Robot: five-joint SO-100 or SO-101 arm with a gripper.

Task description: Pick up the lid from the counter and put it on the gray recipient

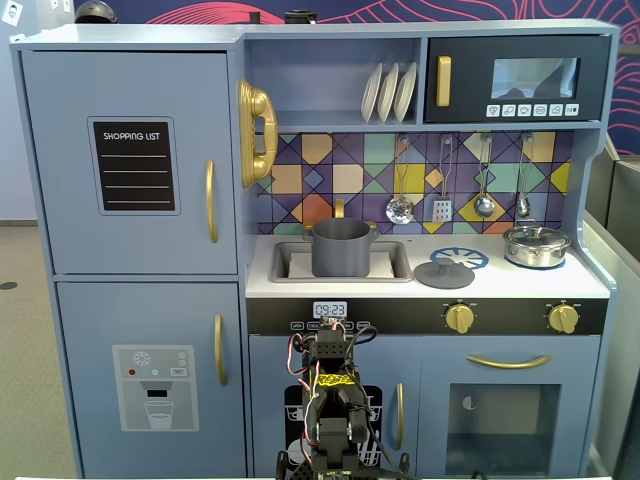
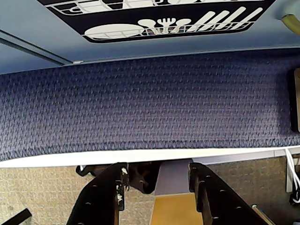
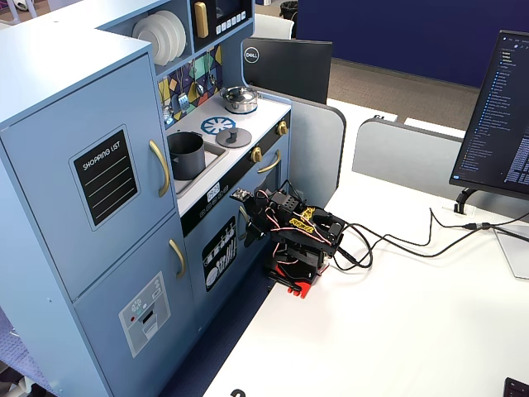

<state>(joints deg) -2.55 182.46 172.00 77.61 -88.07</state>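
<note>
The dark-gray lid (image 1: 444, 272) lies flat on the pale counter (image 1: 520, 282), overlapping the blue burner print; it also shows in a fixed view (image 3: 234, 136). The gray pot (image 1: 340, 248) stands open in the sink cutout to the lid's left, and shows in a fixed view too (image 3: 187, 155). My arm (image 3: 297, 238) is folded low on the white table in front of the kitchen, well below the counter. In the wrist view my gripper (image 2: 158, 172) is open and empty, pointing down at the blue carpet beside the table edge.
A shiny steel pot (image 1: 536, 245) with its own lid stands at the counter's right. The sink rim surrounds the gray pot. Cables (image 3: 397, 241) trail over the white table (image 3: 397, 322). A monitor (image 3: 496, 116) stands at the right.
</note>
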